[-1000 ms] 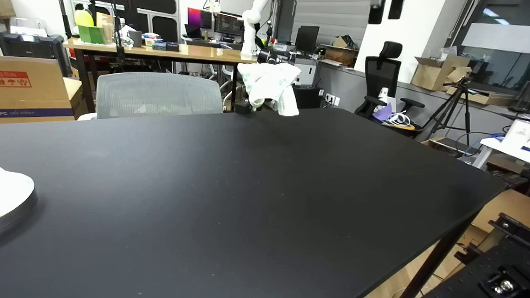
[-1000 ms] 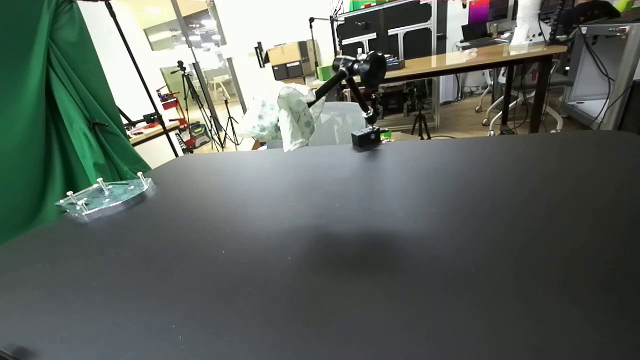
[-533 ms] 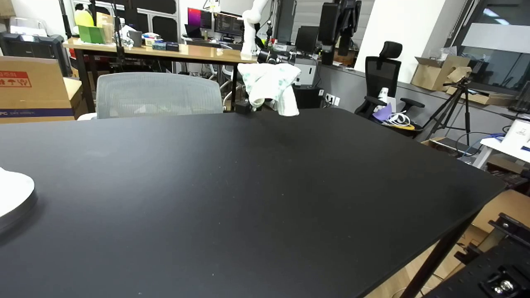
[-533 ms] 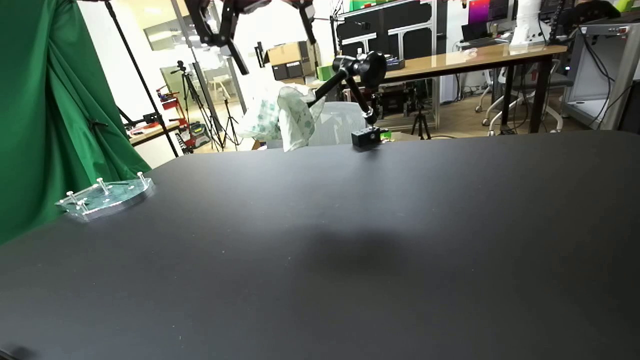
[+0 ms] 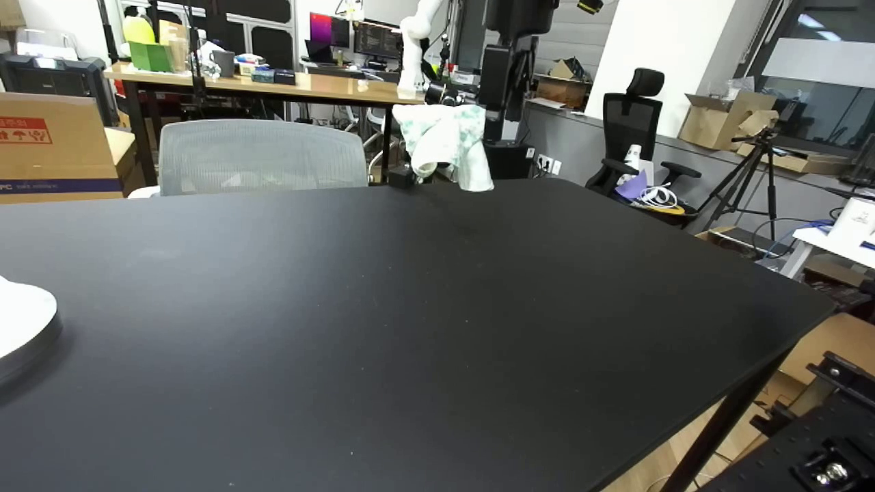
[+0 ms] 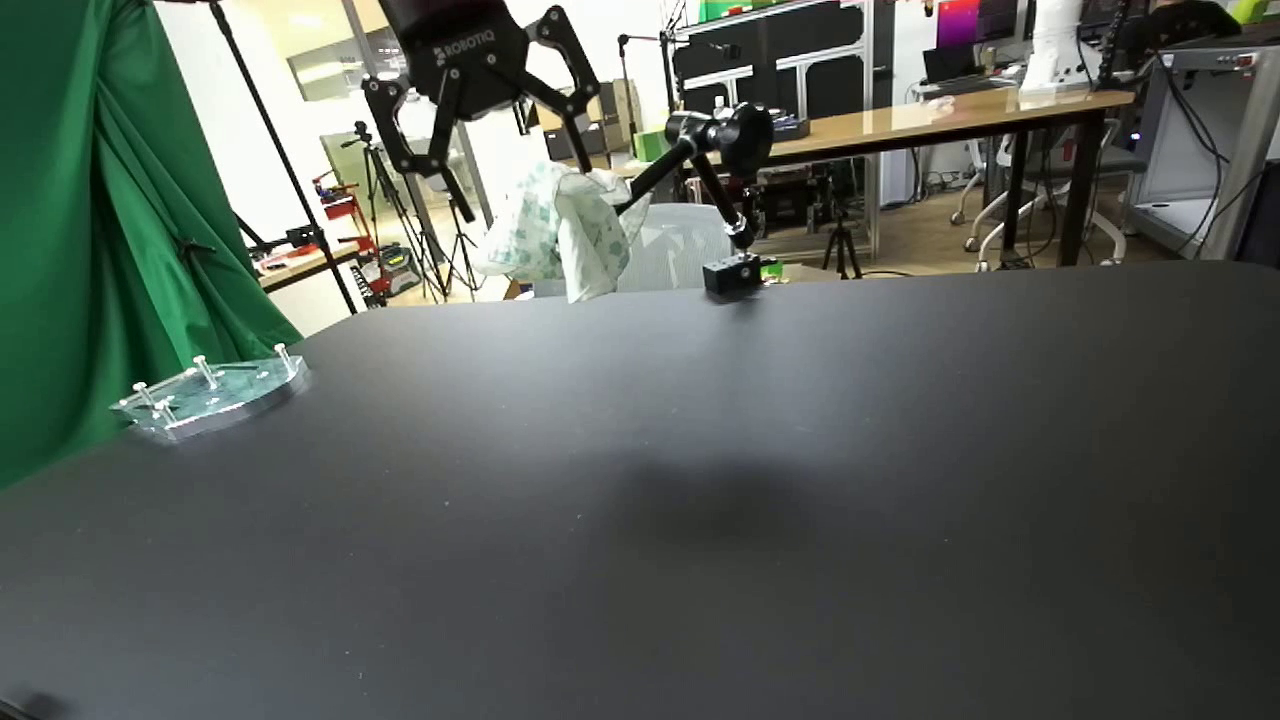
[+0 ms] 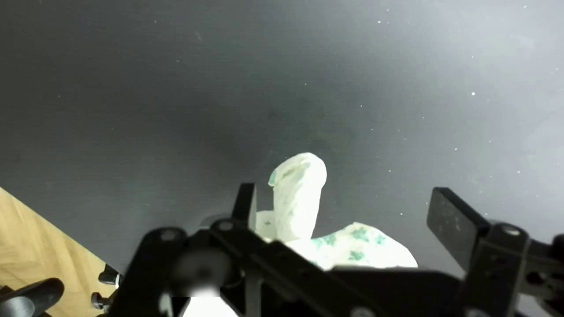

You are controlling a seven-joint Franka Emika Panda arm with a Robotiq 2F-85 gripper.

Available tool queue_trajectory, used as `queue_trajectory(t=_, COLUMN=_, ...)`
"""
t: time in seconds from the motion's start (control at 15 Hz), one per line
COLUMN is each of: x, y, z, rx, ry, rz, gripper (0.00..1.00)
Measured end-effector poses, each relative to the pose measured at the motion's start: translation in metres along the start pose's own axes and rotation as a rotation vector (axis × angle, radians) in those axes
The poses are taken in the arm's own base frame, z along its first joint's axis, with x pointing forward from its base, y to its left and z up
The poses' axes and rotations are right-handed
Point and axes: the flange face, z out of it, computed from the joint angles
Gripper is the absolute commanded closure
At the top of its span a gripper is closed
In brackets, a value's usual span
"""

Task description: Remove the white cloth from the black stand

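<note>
Black table [image 6: 750, 430], black two-fingered gripper [image 6: 527, 191] with fingers spread wide, black jointed stand [image 6: 745, 142], white cloth with green leaf print [image 6: 592, 232].
The frame edges crop the table, which extends below the fingers. The gripper is cut off at the top edge of both exterior views. The stand rises beside the fingers, the far end of its arm concealed by the cloth draped over it. In the wrist view the cloth lies between the fingers, partly masked by the gripper; contact with either finger cannot be determined. In an exterior view, well apart from the fingers, an open brown cardboard box [image 5: 716, 127] shows pale crumpled material [image 5: 741, 86] at its mouth; a small green box [image 5: 152, 57] has a rounded yellow object [image 5: 139, 31] above its rim, whether inside or behind being indistinct.
</note>
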Motion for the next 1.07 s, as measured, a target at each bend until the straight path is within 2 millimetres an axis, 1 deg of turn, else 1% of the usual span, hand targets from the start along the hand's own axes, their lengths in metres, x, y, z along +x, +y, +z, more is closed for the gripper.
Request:
queue_trajectory(t=0.2, x=0.008, y=-0.002, z=0.003, rx=-0.009, ry=0.022, rz=-0.037, gripper=0.00)
queue_trajectory(t=0.6, x=0.019, y=-0.001, z=0.002, rx=-0.030, ry=0.059, rz=-0.089, gripper=0.00)
queue_trajectory(t=0.67, x=0.020, y=-0.001, z=0.002, rx=-0.033, ry=0.064, rz=-0.094, gripper=0.02)
queue_trajectory(t=0.73, x=0.021, y=-0.001, z=0.002, rx=-0.037, ry=0.068, rz=-0.100, gripper=0.26)
queue_trajectory(t=0.8, x=0.022, y=0.000, z=0.003, rx=-0.042, ry=0.069, rz=-0.106, gripper=0.26)
queue_trajectory(t=0.87, x=0.022, y=0.000, z=0.003, rx=-0.047, ry=0.070, rz=-0.113, gripper=0.31)
queue_trajectory(t=1.07, x=0.024, y=-0.001, z=0.006, rx=-0.054, ry=0.074, rz=-0.124, gripper=0.54)
